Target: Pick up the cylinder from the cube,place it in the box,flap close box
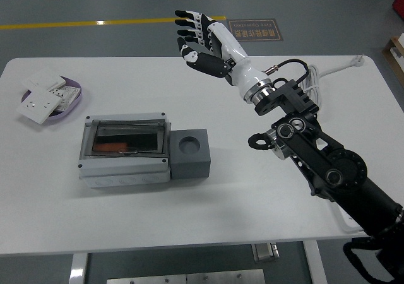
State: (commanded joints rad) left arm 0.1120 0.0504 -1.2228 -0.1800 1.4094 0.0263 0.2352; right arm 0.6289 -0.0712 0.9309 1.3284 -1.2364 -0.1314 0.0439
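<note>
A grey box [125, 169] with a dark see-through lid [126, 137] lying flat on it stands left of the table's middle. Through the lid an orange cylinder [111, 147] shows inside the box. The grey cube [192, 166] touches the box's right side, and its round hole is empty. My right hand [189, 36] is raised over the far middle of the table, well behind and above the cube. Its fingers are spread and hold nothing. The left arm is out of view.
A purple dish [78, 99] with white switch plates sits at the far left. A white cable [334, 66] lies at the far right. My right arm covers most of a white power strip [344, 218] near the right edge.
</note>
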